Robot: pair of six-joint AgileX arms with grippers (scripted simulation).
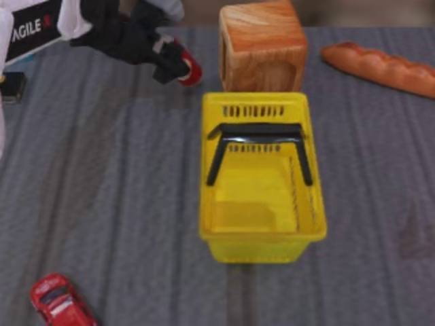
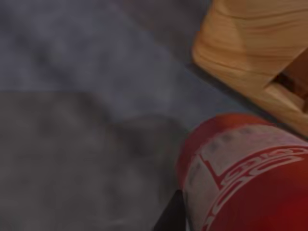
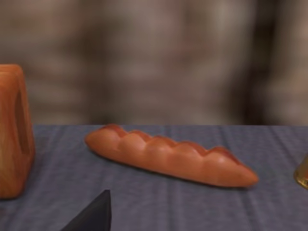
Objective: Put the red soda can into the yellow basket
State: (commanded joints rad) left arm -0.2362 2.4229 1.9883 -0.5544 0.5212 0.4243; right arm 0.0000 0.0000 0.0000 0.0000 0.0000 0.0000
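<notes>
Within left hand (image 1: 175,64): red soda can (image 1: 189,70).

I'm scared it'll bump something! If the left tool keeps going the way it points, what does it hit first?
Probably the wooden box. The left tool, holding the red soda can, points toward it, though depth is unclear.

Glossy yellow plastic basket (image 1: 261,234); wood-grained cube box (image 1: 261,44); matt grey cloth table (image 1: 122,190).

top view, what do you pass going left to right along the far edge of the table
left gripper on the can → wooden box → bread loaf
</notes>
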